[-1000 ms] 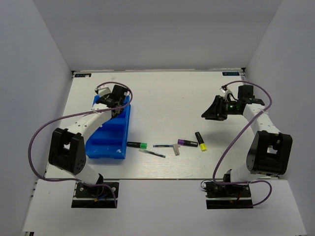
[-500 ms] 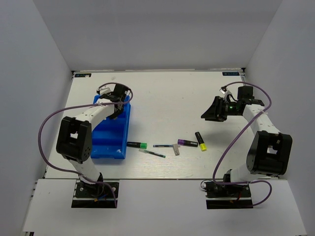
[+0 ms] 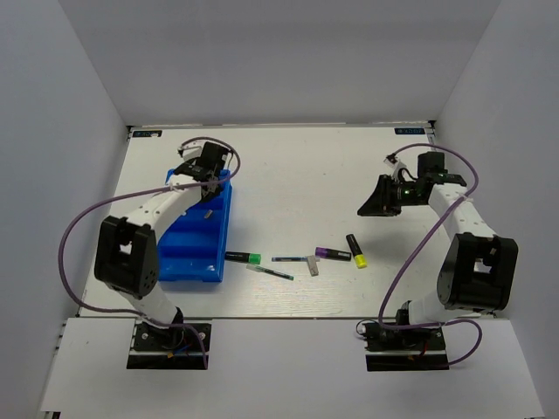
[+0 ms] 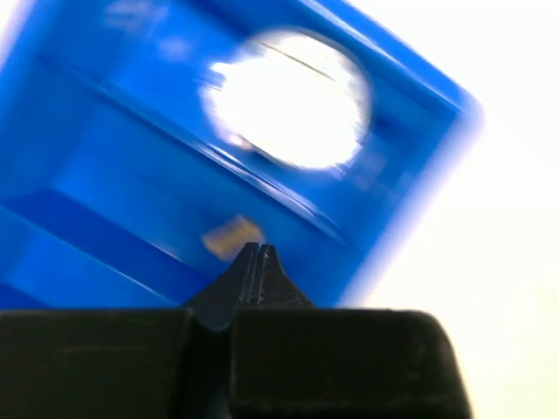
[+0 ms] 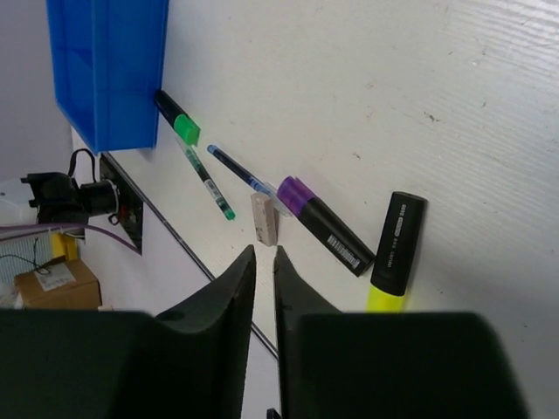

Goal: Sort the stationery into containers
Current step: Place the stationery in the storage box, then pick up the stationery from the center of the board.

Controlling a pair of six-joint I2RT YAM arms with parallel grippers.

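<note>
- The left wrist view was smeared. The blue tray [image 4: 105, 157] showed only as blurred walls and dividers, and the tool's dark body blocked the bottom of the frame.
- In one compartment lay a round white shape [image 4: 288, 100], washed out by glare, so no pattern could be made out on it.
- A small pale block [image 4: 229, 236] lay in the next compartment, just past the fingertips. Whether it touched them could not be told.
- From above, the left arm covered the tray's far end, so the contents there were hidden.
- In the right wrist view the tray was cut off by the top edge, and the yellow-ended marker's [image 5: 395, 253] coloured end ran behind the tool's body.
- The left tool [image 4: 254, 255] was fully closed, its tips pressed together with nothing between them, over the far end of the tray.
- The right tool [image 5: 262, 257] was nearly closed, with a narrow slit between the tips. It held nothing and hung above the counter [image 3: 297, 175], well apart from the tray on the right.
- On the counter, the green-ended marker [image 5: 177, 120] lay against the tray's near right corner.
- Beside it, further from the tray, lay a thin pen with a green tip [image 5: 205, 179].
- Next came a thin dark pen [image 5: 240, 173] and a whitish eraser [image 5: 265, 218].
- After those lay the purple-ended marker [image 5: 323, 225], and the yellow-ended one was farthest from the tray.
</note>
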